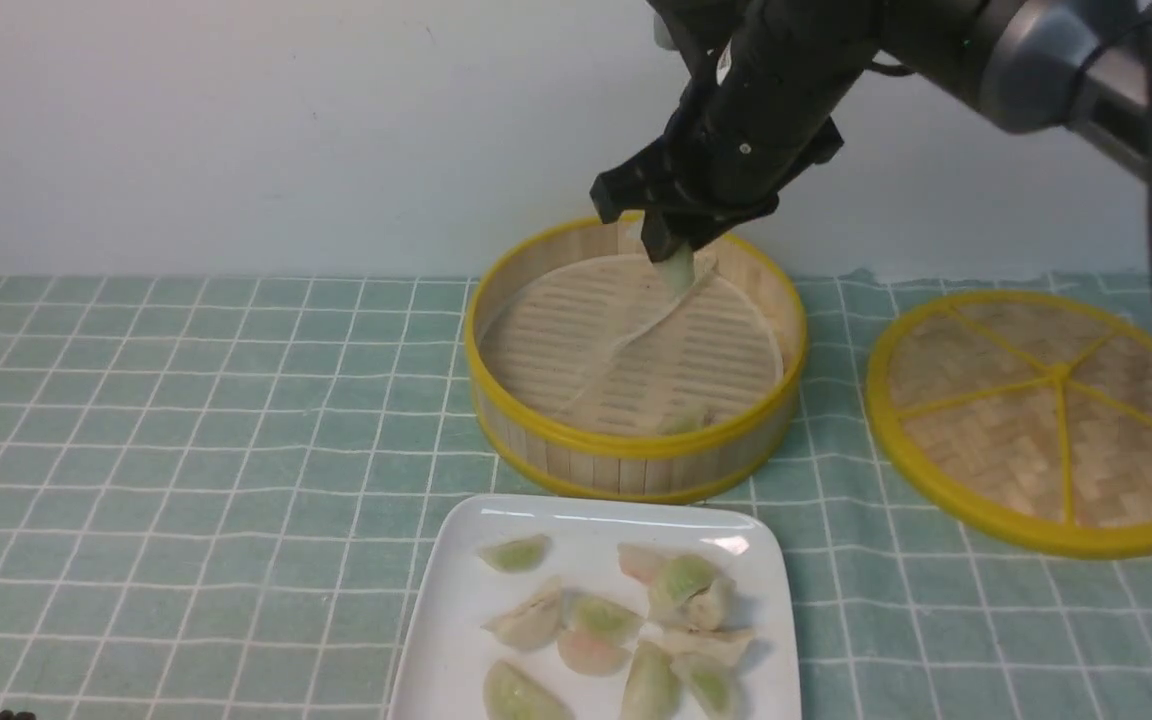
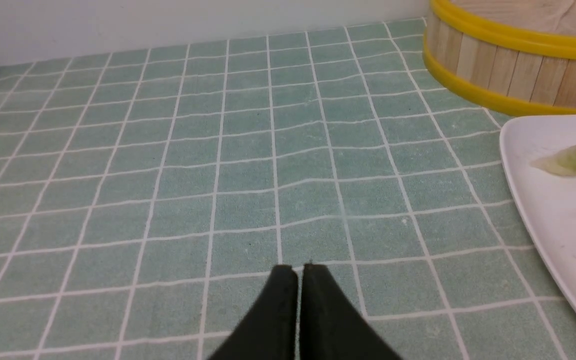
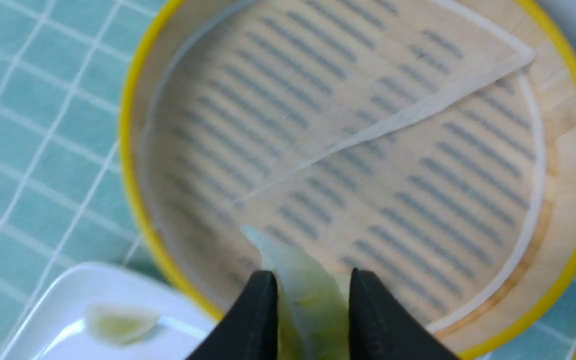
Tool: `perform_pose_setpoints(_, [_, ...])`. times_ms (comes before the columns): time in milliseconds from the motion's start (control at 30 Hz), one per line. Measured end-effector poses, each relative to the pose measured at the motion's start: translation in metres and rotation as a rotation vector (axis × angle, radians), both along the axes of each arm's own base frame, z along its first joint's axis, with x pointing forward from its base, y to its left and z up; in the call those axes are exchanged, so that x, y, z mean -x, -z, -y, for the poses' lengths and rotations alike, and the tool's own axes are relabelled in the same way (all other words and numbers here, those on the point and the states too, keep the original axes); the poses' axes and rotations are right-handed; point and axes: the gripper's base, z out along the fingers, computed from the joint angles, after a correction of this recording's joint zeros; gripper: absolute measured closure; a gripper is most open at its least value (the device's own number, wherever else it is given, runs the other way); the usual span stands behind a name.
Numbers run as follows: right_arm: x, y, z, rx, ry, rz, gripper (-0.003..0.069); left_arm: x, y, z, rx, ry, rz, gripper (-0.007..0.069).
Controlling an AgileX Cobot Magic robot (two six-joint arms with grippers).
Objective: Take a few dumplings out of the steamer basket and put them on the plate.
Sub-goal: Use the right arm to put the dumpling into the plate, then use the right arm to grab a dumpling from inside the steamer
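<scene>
pale green dumpling [image 1: 679,274] is clamped in the right gripper [image 1: 671,243], jaws narrowly parted around it, above the steamer basket [image 1: 636,445] at its far side. this looks like the carry step: next it must swing nearer, over the plate [image 1: 456,610], which already bears several dumplings [image 1: 681,578], and let go over bare white. the left gripper [image 2: 295,272] has its jaws together over the tablecloth [image 2: 168,175].

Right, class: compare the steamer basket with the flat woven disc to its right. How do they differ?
The steamer basket has a raised wall and slatted floor; the woven disc lies flat. The basket carries a whitish liner sheet; the disc shows yellow spokes. Both are round, with yellow rims.
</scene>
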Motion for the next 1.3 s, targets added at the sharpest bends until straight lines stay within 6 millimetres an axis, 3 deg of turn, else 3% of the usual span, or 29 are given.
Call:
perform_pose_setpoints(33, [0.023, -0.002, -0.011, 0.005, -0.057, -0.023, 0.0495, 0.0, 0.0, 0.0, 0.0, 0.0, 0.0, 0.0631])
perform_pose_setpoints(67, [0.026, 0.005, -0.012, 0.017, -0.066, -0.041, 0.0495, 0.0, 0.0, 0.0, 0.0, 0.0, 0.0, 0.0631])
perform_pose_setpoints(100, [0.046, 0.009, -0.023, 0.03, -0.117, -0.07, 0.0495, 0.0, 0.0, 0.0, 0.0, 0.0, 0.0, 0.0631])
perform_pose_setpoints(200, [0.079, 0.055, -0.045, 0.124, -0.212, -0.199, 0.0495, 0.0, 0.0, 0.0, 0.0, 0.0, 0.0, 0.0631])
perform_pose_setpoints(233, [0.08, 0.056, -0.046, 0.127, -0.216, -0.2, 0.0495, 0.0, 0.0, 0.0, 0.0, 0.0, 0.0, 0.0631])
perform_pose_setpoints(267, [0.089, 0.079, -0.052, 0.181, -0.242, -0.253, 0.0495, 0.0, 0.0, 0.0, 0.0, 0.0, 0.0, 0.0631])
perform_pose_setpoints(333, [0.092, 0.111, -0.056, 0.247, -0.256, -0.313, 0.0495, 0.0, 0.0, 0.0, 0.0, 0.0, 0.0, 0.0631])
perform_pose_setpoints(367, [0.092, 0.111, -0.056, 0.247, -0.256, -0.314, 0.0495, 0.0, 0.0, 0.0, 0.0, 0.0, 0.0, 0.0631])
perform_pose_setpoints(433, [0.089, 0.132, -0.058, 0.276, -0.252, -0.347, 0.0463, 0.0, 0.0, 0.0, 0.0, 0.0, 0.0, 0.0631])
perform_pose_setpoints(600, [0.087, 0.136, -0.06, 0.279, -0.252, -0.348, 0.0305, 0.0, 0.0, 0.0, 0.0, 0.0, 0.0, 0.0631])
perform_pose_setpoints(700, [0.077, 0.107, -0.064, 0.254, -0.258, -0.24, 0.0172, 0.0, 0.0, 0.0, 0.0, 0.0, 0.0, 0.0631])
perform_pose_setpoints(733, [0.076, 0.104, -0.065, 0.253, -0.257, -0.231, 0.0166, 0.0, 0.0, 0.0, 0.0, 0.0, 0.0, 0.0631])
perform_pose_setpoints(767, [0.068, 0.079, -0.065, 0.233, -0.242, -0.142, 0.0131, 0.0, 0.0, 0.0, 0.0, 0.0, 0.0, 0.0631])
perform_pose_setpoints(800, [0.068, 0.076, -0.065, 0.23, -0.237, -0.134, 0.0125, 0.0, 0.0, 0.0, 0.0, 0.0, 0.0, 0.0631])
perform_pose_setpoints(833, [0.056, 0.05, -0.061, 0.192, -0.191, -0.051, 0.011, 0.0, 0.0, 0.0, 0.0, 0.0, 0.0, 0.0631])
perform_pose_setpoints(867, [0.049, 0.036, -0.059, 0.16, -0.157, -0.018, 0.0105, 0.0, 0.0, 0.0, 0.0, 0.0, 0.0, 0.0631])
perform_pose_setpoints(967, [0.025, 0.016, -0.044, 0.087, -0.051, 0.025, 0.0099, 0.0, 0.0, 0.0, 0.0, 0.0, 0.0, 0.0631])
perform_pose_setpoints(1033, [-0.002, 0.019, -0.027, 0.055, 0.035, 0.02, 0.0099, 0.0, 0.0, 0.0, 0.0, 0.0, 0.0, 0.0631])
perform_pose_setpoints(1100, [-0.013, 0.026, -0.021, 0.053, 0.069, 0.008, 0.0099, 0.0, 0.0, 0.0, 0.0, 0.0, 0.0, 0.0631])
perform_pose_setpoints(1167, [-0.035, 0.058, -0.009, 0.079, 0.129, -0.051, 0.0099, 0.0, 0.0, 0.0, 0.0, 0.0, 0.0, 0.0631])
perform_pose_setpoints(1300, [-0.048, 0.099, -0.005, 0.117, 0.153, -0.134, 0.0099, 0.0, 0.0, 0.0, 0.0, 0.0, 0.0, 0.0631])
